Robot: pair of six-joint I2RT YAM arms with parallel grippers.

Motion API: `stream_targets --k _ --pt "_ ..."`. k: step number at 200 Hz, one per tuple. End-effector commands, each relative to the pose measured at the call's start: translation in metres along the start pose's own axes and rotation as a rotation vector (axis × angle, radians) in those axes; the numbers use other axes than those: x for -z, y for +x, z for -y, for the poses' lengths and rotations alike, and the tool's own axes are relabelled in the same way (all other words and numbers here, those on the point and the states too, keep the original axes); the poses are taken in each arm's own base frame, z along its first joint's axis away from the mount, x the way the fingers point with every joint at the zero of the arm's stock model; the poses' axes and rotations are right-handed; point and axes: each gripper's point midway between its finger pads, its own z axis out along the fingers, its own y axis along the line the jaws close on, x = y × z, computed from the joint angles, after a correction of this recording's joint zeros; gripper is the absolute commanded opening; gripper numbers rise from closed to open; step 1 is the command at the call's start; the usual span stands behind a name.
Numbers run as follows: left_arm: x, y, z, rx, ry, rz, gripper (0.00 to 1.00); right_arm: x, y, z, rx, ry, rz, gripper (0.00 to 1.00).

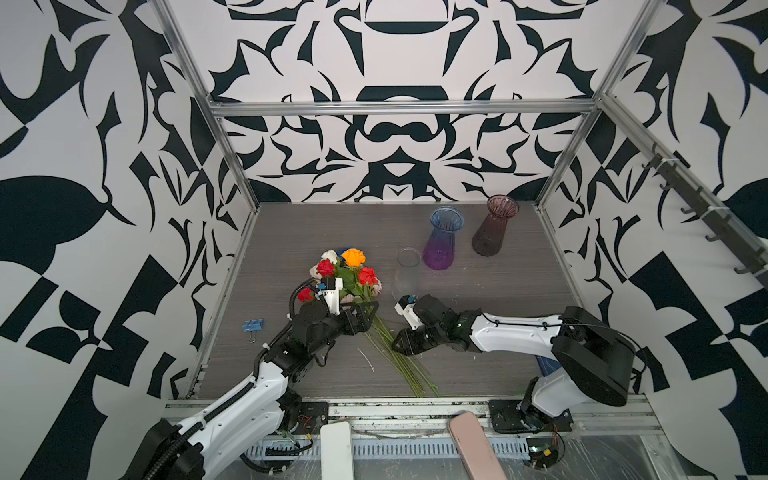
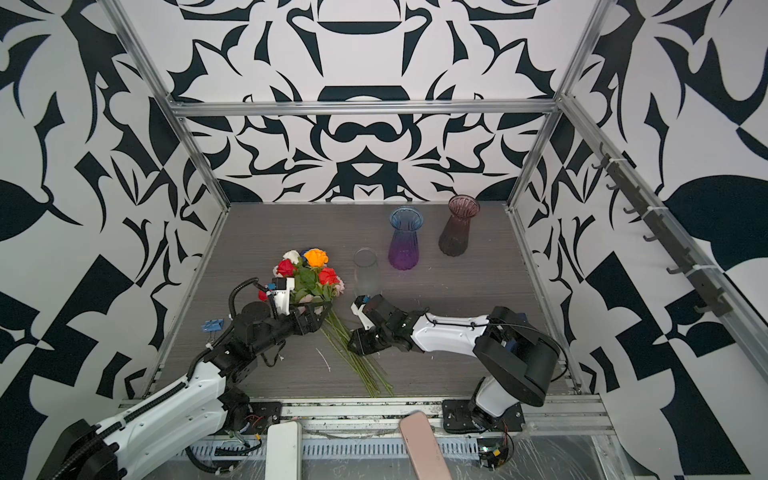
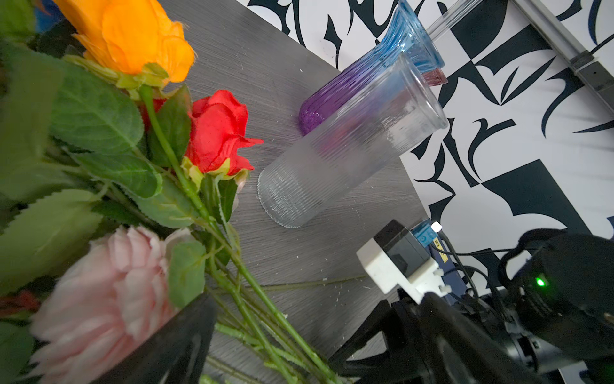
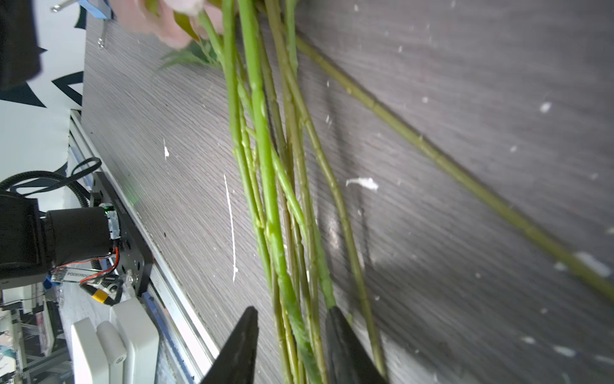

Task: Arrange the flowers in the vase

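The flowers (image 1: 353, 274) lie as one bunch on the grey table, with orange (image 3: 133, 36), red (image 3: 216, 133) and pink (image 3: 106, 299) blooms and green leaves. Their stems (image 1: 399, 361) fan toward the front edge. My left gripper (image 1: 368, 318) is open wide, its jaws astride the stems just below the blooms (image 3: 275, 342). My right gripper (image 4: 292, 311) straddles the stem bundle (image 4: 275, 199) lower down. One finger touches it and a gap shows at the other. A clear ribbed vase (image 1: 407, 274) stands upright and empty beside the blooms.
A blue-to-purple vase (image 1: 442, 241) and a maroon vase (image 1: 494, 228) stand behind the clear one. One loose stem (image 4: 465, 176) lies apart from the bundle. A blue binder clip (image 1: 253, 326) sits at the left and a white strip (image 1: 368, 361) near the stems.
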Motion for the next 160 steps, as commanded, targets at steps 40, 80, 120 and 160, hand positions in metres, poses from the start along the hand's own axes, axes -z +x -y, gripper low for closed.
stream_targets --k 40,80,120,160 --pt "0.002 -0.008 0.007 0.002 0.026 0.027 0.99 -0.005 -0.007 -0.023 0.094 0.022 -0.011 0.08" --pt "0.004 -0.008 0.014 0.000 0.058 0.025 0.97 0.005 -0.008 -0.036 0.166 0.067 0.020 0.00" --pt "0.023 -0.008 0.029 0.100 0.057 -0.049 0.91 0.039 -0.013 -0.054 0.205 0.151 0.070 0.00" --pt "0.042 0.000 0.063 0.175 0.168 -0.168 0.59 0.078 -0.021 -0.079 0.197 0.115 0.155 0.00"
